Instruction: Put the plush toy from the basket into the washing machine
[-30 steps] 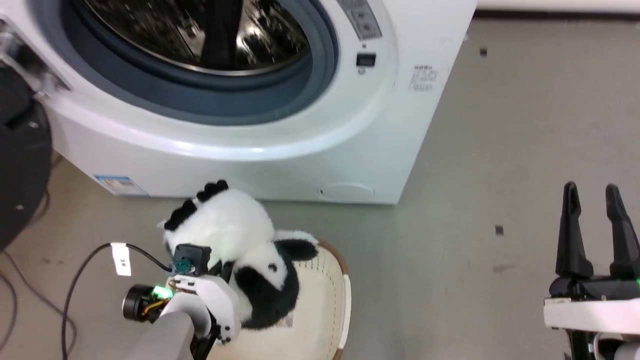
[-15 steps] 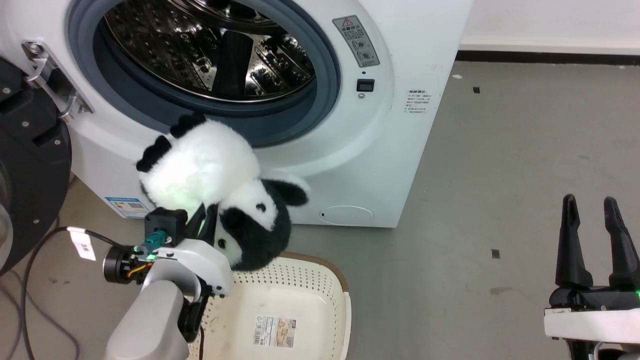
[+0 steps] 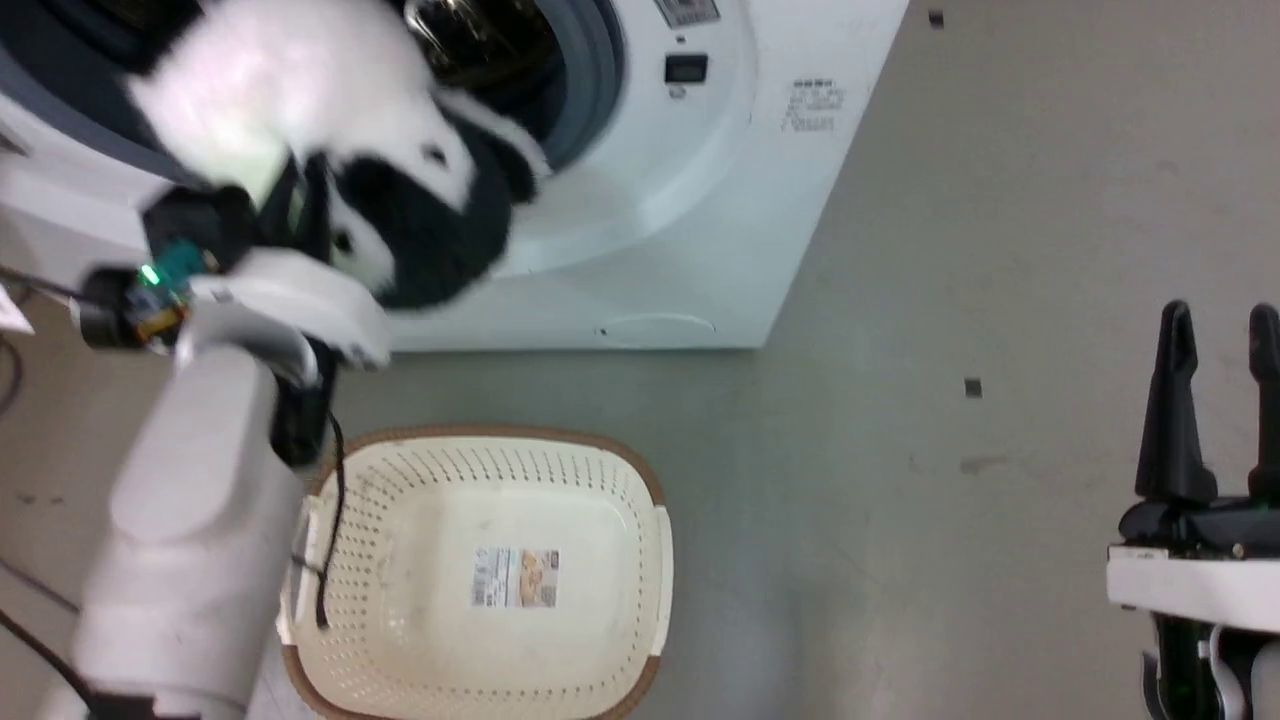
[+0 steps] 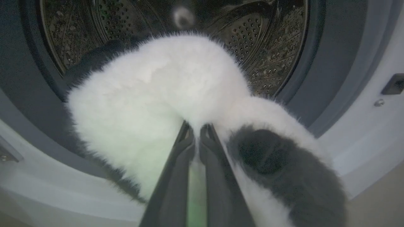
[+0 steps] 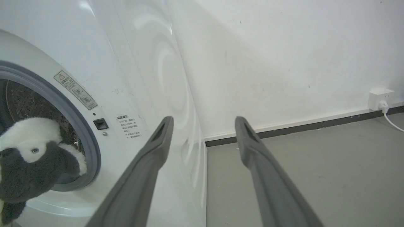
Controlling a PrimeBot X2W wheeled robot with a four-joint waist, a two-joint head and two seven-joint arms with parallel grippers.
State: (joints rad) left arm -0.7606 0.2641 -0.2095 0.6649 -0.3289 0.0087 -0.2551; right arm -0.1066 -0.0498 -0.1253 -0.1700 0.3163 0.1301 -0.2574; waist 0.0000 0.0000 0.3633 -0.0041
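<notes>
The plush toy (image 4: 151,104) is fluffy, the drum (image 4: 271,47) shiny perforated steel, the washing machine (image 5: 151,63) glossy, the basket (image 3: 600,480) matt plastic.

Before me lies the grey floor (image 3: 900,480); towards its right edge I see a small dark square mark (image 3: 973,387) with a faint smudge (image 3: 980,464) just beside it; along its far edge a dark skirting strip (image 5: 300,127) foots a white wall (image 5: 284,56); low on that wall sits a white socket (image 5: 380,94), a white cord (image 5: 394,124) trailing from it onto the floor.

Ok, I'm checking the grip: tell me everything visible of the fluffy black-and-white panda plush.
The fluffy black-and-white panda plush is soft and long-furred, white with black patches. It hangs at the large white washing machine's open porthole, fur bulging around the left gripper, whose two dark fingers pinch it shut.
</notes>
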